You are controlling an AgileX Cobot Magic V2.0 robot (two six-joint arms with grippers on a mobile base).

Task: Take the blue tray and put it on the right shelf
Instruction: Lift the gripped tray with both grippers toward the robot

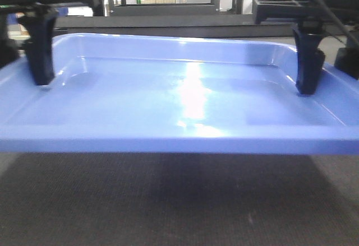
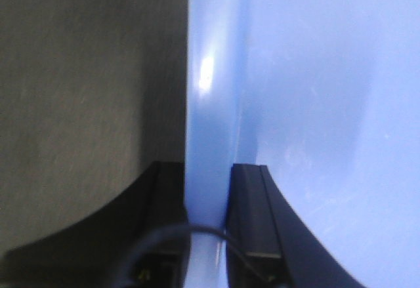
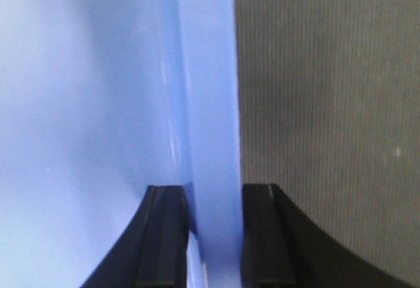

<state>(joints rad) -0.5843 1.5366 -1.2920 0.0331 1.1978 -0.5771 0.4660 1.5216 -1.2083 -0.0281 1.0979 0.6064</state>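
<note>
The blue tray (image 1: pixel 185 94) hung open side up and roughly level in front of us. Its long axis ran left to right across our front, with one long rim facing the front camera and its short ends out at the two arms. It sat between the grippers and, judging by the shadow beneath its near rim, clear of the dark table (image 1: pixel 179 207).

The left gripper (image 1: pixel 41 80) was clamped on the tray's left end wall. In the left wrist view, one finger (image 2: pixel 252 222) lay inside the tray and the other outside, with the rim pinched between them. The right gripper (image 1: pixel 307 86) was closed on the right end wall in the same way, straddling the rim (image 3: pixel 213 137).

We judged the grab done and the carry in hand. The next move called for both arms to travel together, keeping the tray level and their spacing fixed, and swinging toward the right shelf.

A metal rack (image 1: pixel 168 2) stood well behind. We could not tell whether it was that shelf.
</note>
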